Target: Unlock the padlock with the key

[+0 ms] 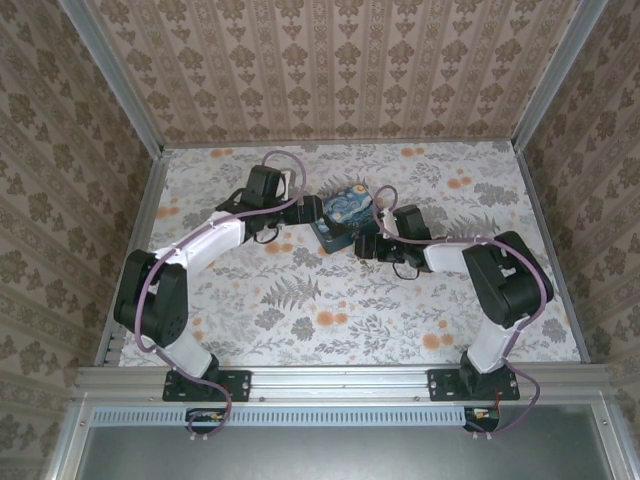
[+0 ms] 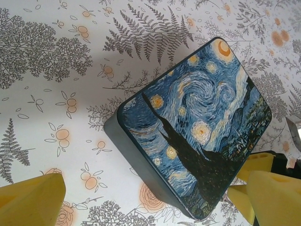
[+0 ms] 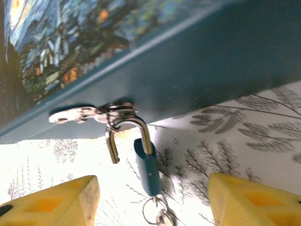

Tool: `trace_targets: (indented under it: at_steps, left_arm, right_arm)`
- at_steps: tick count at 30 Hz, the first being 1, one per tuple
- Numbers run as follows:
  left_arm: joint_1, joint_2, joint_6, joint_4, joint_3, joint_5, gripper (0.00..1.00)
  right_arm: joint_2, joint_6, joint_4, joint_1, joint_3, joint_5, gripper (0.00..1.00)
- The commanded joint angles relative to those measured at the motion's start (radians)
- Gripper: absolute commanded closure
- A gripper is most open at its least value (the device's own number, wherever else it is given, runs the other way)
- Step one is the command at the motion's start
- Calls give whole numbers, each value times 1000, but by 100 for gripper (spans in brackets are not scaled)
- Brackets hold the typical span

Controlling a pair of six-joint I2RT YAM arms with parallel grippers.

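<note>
The small teal padlock [image 3: 146, 167] is shown hanging by its shackle from the metal hasp [image 3: 89, 113] on the side of the Starry Night-printed box [image 2: 197, 122], which is set on the floral counter [image 2: 51, 94]. One shackle leg is seen free of the body, and the key [image 3: 162, 217] is seated in the underside. The right gripper [image 3: 153, 200] is seen open, with its yellow fingers either side of the padlock and apart from it, and the left gripper [image 2: 150, 200] is spread wide about the box's near corner.

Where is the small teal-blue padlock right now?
In the right wrist view, the teal-blue padlock is hooked on the metal hasp at the Starry Night box's side, between the right gripper's yellow fingers.
</note>
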Motion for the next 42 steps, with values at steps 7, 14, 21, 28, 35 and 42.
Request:
trace_targets:
  at_steps: [7, 14, 21, 28, 35, 42]
  left_arm:
    - [-14, 25, 31, -28, 55, -23, 0]
    - [-60, 75, 98, -151, 136, -128, 0]
    - [-86, 145, 115, -223, 188, -176, 0]
    - [-93, 195, 118, -231, 204, -185, 0]
    - [-97, 221, 118, -234, 209, -185, 0]
    - [-98, 231, 117, -235, 211, -186, 0]
  right_arm:
    - [-49, 36, 39, -22, -65, -18, 44]
    - [-11, 73, 108, -23, -65, -47, 52]
    - [3, 93, 137, -22, -64, -63, 52]
    - [12, 96, 138, -18, -56, -71, 52]
    - [35, 91, 137, -2, -42, -79, 54]
    - [55, 95, 140, 7, -32, -80, 57]
